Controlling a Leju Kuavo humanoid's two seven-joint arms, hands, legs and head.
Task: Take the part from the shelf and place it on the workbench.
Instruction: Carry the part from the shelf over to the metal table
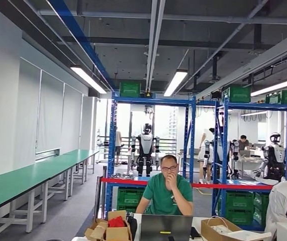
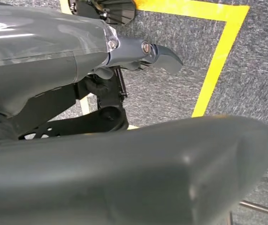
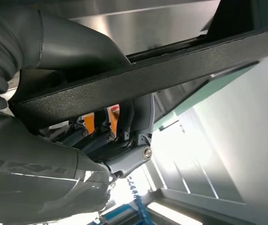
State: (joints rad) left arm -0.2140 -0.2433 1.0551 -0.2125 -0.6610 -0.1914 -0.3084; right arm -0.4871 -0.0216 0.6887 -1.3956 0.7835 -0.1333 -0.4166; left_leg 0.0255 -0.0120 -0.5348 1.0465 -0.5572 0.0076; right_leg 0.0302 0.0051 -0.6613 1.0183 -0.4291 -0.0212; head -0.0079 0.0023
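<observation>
Under the right robot hand (image 3: 100,140), its fingers curled over a long flat black part (image 3: 153,70), the green bench (image 1: 27,178) lay off to the left; left robot hand (image 2: 125,51) held nothing.

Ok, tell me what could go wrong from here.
The right hand grips the dark flat part by one edge; it may slip while walking. A person sits straight ahead, so stepping forward could crowd them. The green workbench lies to the left; turning could swing the part wide.
</observation>
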